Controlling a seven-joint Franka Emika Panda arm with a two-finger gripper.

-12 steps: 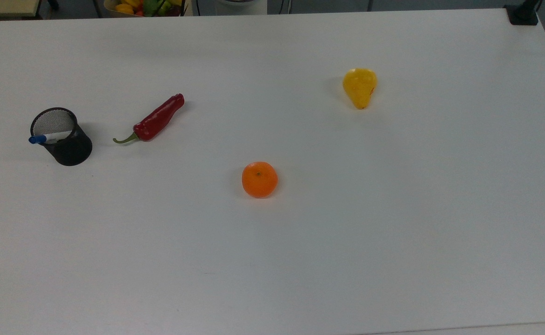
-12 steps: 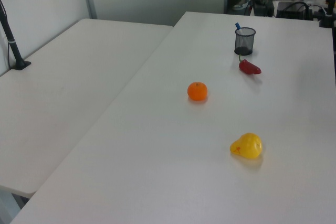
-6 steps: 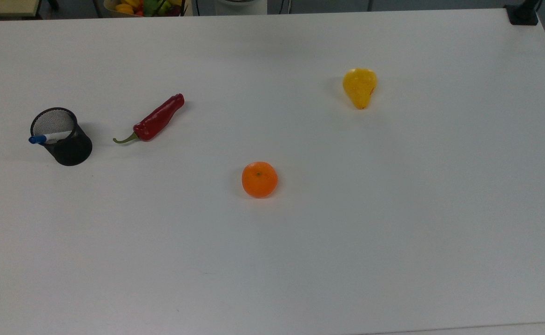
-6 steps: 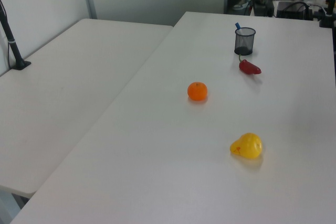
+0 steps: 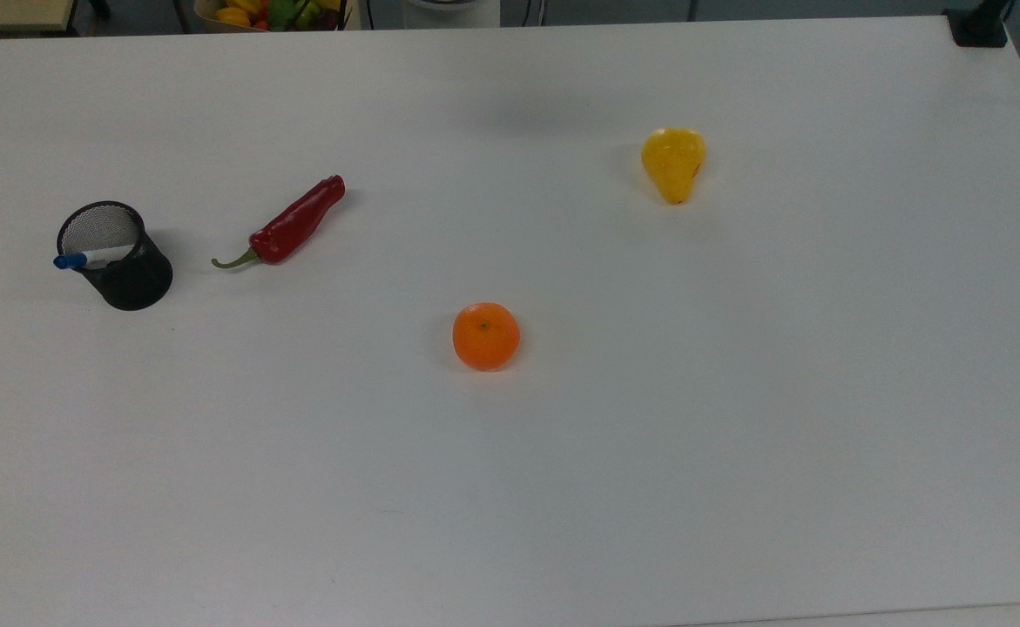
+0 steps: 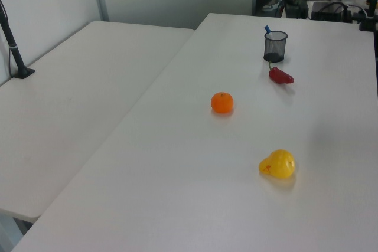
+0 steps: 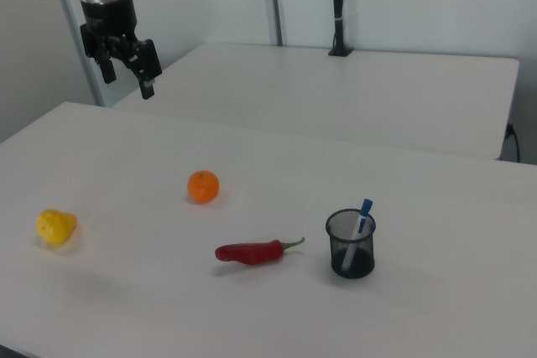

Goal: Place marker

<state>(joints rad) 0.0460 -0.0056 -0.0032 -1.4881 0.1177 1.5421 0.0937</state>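
High up at the right view's top left, the robot's black two-finger hand (image 7: 128,67) is seen hanging in the air over the white surface (image 7: 252,308). Its two fingers are spread apart with a clear gap between them, and nothing is held. It is well apart from every thing on the surface.

The slim white marker with a blue cap (image 5: 83,258) is found standing inside the round black mesh pen cup (image 5: 118,257). It is tilted, with its blue cap poking out over the cup's rim. In the right view the marker (image 7: 360,220) is seen leaning toward the right view's right inside the cup (image 7: 351,245). In the left view the cup (image 6: 275,46) is seen far back on the surface (image 6: 195,175), with the blue cap (image 6: 267,29) sticking up from it.

Just beside the cup, a long red chili pepper with a green stem (image 5: 287,226) is laid flat. Near the middle of the surface (image 5: 562,479) a round orange fruit (image 5: 486,336) is set. A yellow pear (image 5: 673,162) is laid well apart from the others, toward the top view's right. A second white table (image 6: 71,98) is seen next to the surface in the left view.
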